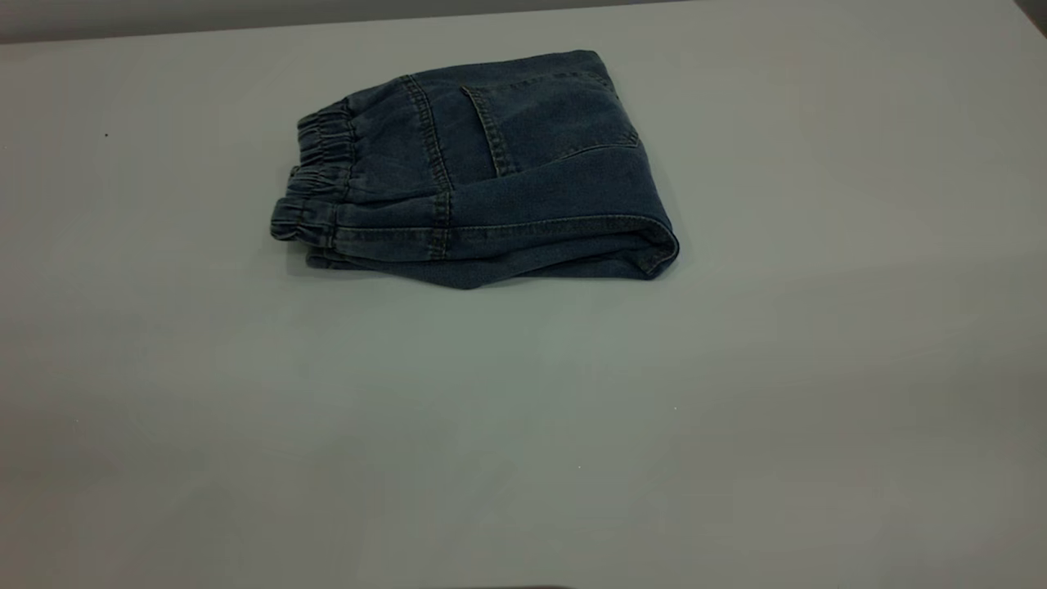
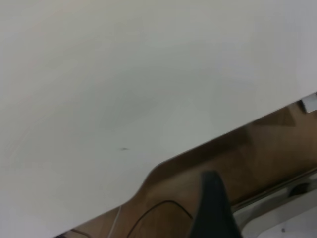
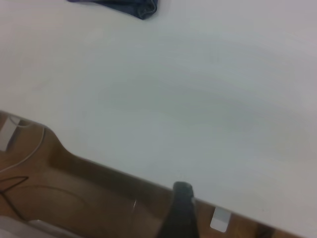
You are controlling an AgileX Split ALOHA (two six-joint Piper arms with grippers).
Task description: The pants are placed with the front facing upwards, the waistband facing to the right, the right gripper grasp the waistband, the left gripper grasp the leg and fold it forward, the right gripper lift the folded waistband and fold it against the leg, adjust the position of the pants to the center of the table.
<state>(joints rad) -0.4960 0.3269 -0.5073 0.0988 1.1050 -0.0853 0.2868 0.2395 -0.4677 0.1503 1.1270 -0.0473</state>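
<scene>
Exterior view: folded pants (image 1: 478, 176), no gripper visible.

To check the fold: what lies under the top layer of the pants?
Under the pants' pocketed top layer, further denim layers show at the near edge and waistband. Their inner surfaces are covered.

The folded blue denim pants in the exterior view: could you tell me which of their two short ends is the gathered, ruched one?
The left end: the waistband shows as puckered elastic ruffles there, while the right end of the pants is a smooth rounded fold.
</scene>
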